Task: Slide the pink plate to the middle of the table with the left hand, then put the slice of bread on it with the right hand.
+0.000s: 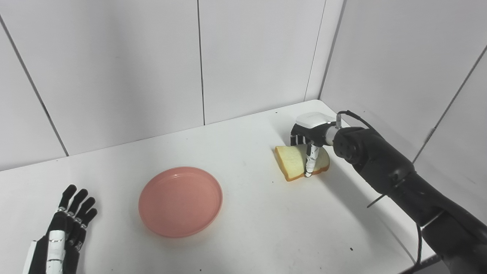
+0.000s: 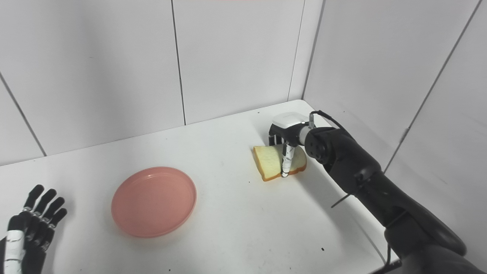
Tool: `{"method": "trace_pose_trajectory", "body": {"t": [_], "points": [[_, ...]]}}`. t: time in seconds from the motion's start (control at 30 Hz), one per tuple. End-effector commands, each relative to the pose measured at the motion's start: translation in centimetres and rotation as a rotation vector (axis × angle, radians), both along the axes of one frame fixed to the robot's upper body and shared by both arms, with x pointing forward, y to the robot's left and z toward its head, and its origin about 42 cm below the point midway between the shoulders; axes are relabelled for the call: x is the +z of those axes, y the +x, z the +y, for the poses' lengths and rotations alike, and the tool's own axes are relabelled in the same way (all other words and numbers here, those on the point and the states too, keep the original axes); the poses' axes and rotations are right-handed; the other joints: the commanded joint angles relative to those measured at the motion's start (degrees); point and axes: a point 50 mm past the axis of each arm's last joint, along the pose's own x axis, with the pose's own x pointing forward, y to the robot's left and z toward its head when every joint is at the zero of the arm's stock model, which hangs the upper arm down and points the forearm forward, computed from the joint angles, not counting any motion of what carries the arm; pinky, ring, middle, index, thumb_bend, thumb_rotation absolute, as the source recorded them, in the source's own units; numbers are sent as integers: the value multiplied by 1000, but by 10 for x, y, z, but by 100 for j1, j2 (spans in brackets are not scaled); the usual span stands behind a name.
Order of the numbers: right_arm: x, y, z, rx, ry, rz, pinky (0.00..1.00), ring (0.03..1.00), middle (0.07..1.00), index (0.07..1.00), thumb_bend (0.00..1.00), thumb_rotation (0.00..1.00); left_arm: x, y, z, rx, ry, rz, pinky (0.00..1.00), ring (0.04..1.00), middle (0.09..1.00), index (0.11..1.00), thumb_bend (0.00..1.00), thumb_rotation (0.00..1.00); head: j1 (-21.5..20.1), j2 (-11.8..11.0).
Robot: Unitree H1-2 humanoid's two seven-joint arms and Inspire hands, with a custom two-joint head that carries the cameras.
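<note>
Left eye view shows the right robot hand down over the slice of bread near the far right corner of the worktop, with one finger lying across the top of the slice and the others behind it; the slice looks tilted, its left side raised off the surface, so I judge the hand to be closing on it or just beginning a lift, though how firm the hold is cannot be seen. The pink plate sits left of centre, well apart from the bread, and empty. The left robot hand rests at the lower left, fingers spread, holding nothing and clear of the plate. The main risk is a weak pinch: bread is soft and light, and with only a thin finger visibly pressing on it, the slice could fold, tear, or slip out during the carry across the worktop. A second risk is the tilt, which could let the slice swing or land on edge against the plate's raised rim instead of flat inside. The wall is close behind the right arm, so a wide swing might clip it. The plate also seems short of the true middle, lengthening the reach.
</note>
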Motion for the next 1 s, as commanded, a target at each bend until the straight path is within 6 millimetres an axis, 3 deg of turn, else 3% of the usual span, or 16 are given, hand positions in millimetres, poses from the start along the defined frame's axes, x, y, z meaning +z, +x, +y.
{"method": "trace_pose_trajectory", "body": {"t": [0.0, 0.2, 0.33, 0.63, 0.8, 0.97], "points": [[38, 4, -8, 9, -33, -105, 475, 502, 500, 478, 528, 0, 14, 6, -5, -3, 6, -71, 927, 927, 949, 933, 735, 902, 41, -12], [47, 4, -6, 15, -24, -143, 421, 472, 481, 495, 529, 0, 13, 6, -10, -2, 23, -79, 935, 942, 969, 958, 712, 931, 193, -56], [66, 5, 3, 37, 15, -203, 419, 435, 485, 514, 522, 0, 13, 6, -16, -16, 47, -85, 955, 960, 986, 981, 703, 970, 332, -79], [124, 3, 44, 129, 37, -302, 412, 412, 503, 513, 517, 0, 10, 6, -34, -1, 52, -78, 978, 963, 988, 993, 703, 994, 940, -84], [140, 8, 75, 230, 47, -327, 376, 398, 493, 510, 517, 0, 10, 7, -47, 19, 45, -86, 979, 959, 981, 984, 693, 986, 1488, -42], [144, 10, 109, 312, 75, -351, 380, 394, 489, 512, 517, 0, 5, 13, -63, 31, 42, -84, 969, 954, 975, 971, 719, 960, 1960, -24]]}}
